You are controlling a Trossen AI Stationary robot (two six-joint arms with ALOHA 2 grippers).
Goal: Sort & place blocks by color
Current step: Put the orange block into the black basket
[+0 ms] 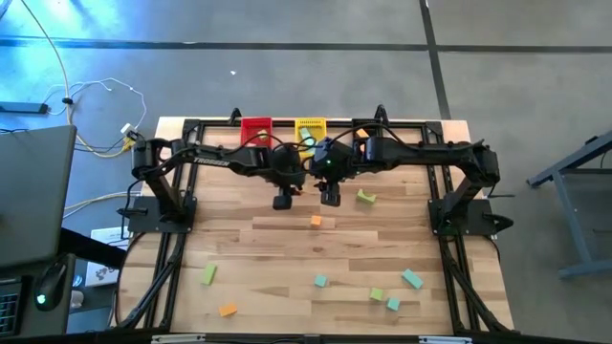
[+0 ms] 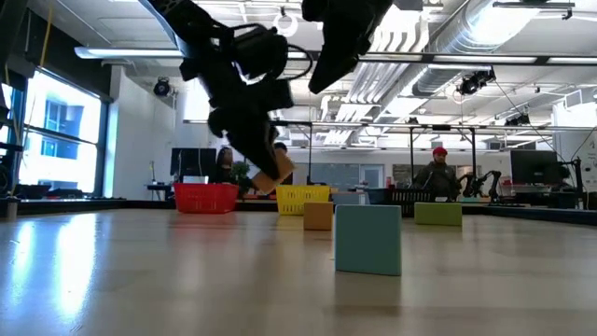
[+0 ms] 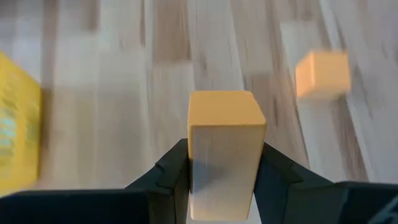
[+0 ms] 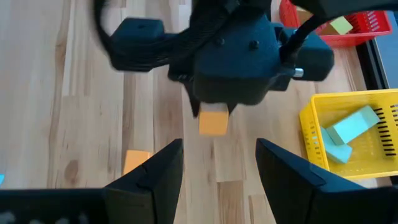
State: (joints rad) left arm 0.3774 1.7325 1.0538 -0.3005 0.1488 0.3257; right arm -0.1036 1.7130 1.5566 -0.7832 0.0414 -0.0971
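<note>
Nearest the low camera: a teal block [image 2: 367, 240] on the counter [image 1: 268, 258], with more loose blocks scattered across the near half, among them a green bar [image 1: 208, 275], an orange bar [image 1: 227, 310] and a teal piece [image 1: 412, 279]; all still unsorted.

Mid-counter: left gripper [image 3: 225, 163] has its fingers clamped on an orange block [image 3: 225, 149], held clear of the wood; a second orange cube [image 1: 316, 221] sits on the counter just beside and below it; right gripper [image 4: 219, 163] hangs close alongside, fingers spread wide with nothing between them.

Far edge: red bin [image 1: 255, 128] with a green piece inside, yellow bin [image 4: 348, 134] with teal pieces in it.

Risks:
- the two wrists are nearly touching in the high view; any sideways move by either arm could clip the other and knock the held block loose;
- only the upper part of the block sits between the fingers, the rest hangs below; a fast swing could tilt it out;
- bins sit side by side, so an early release could land it in the wrong colour or on a rim;
- the black bin already holds orange, so the target is clear.
</note>
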